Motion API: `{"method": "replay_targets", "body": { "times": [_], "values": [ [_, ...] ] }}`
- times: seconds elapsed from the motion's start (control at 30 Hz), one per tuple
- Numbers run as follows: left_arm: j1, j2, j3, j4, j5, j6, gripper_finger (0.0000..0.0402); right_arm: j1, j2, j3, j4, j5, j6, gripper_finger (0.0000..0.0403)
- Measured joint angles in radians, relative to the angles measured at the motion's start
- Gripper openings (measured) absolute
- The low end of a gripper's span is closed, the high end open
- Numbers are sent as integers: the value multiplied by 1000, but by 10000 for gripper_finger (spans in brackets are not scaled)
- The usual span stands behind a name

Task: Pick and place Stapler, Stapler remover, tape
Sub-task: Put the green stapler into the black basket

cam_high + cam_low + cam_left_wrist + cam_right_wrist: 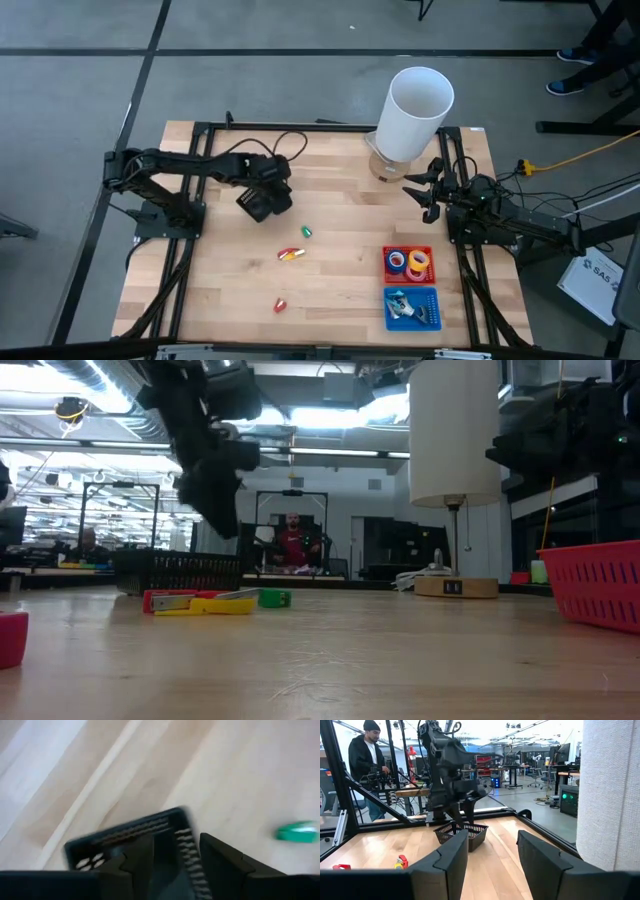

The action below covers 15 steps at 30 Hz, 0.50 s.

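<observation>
A red and yellow stapler (291,254) lies mid-table, with a small green piece (306,231) behind it and a small red piece (280,304) nearer the front; I cannot tell which is the stapler remover. Tape rolls (408,262) sit in a red basket (388,252). My left gripper (268,195) hangs open just above a black basket (180,572). In the left wrist view its fingers stand either side of the basket's wall (185,845), and the low view shows them clear of it. My right gripper (492,840) waits open at the table's right edge.
A tall white cylinder (415,110) stands at the far right. A blue basket (433,322) with a pale item sits in front of the red one. A person (367,765) stands beyond the table's left side. Bare wood lies around the stapler.
</observation>
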Motion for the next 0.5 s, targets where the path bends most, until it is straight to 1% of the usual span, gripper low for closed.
{"method": "replay_targets", "body": {
  "times": [0.1,0.23,0.3,0.4,0.5],
  "values": [
    [-34,0,10,51,71,108,155,0,0,0,0,0,0,171],
    [-110,0,10,129,196,345,154,0,0,0,0,0,0,171],
    [-153,0,10,170,212,439,153,0,0,0,0,0,0,171],
    [-205,0,10,234,208,556,150,0,0,0,0,0,0,171],
    [-238,12,10,307,209,626,148,0,0,0,0,0,0,171]
  ]
}}
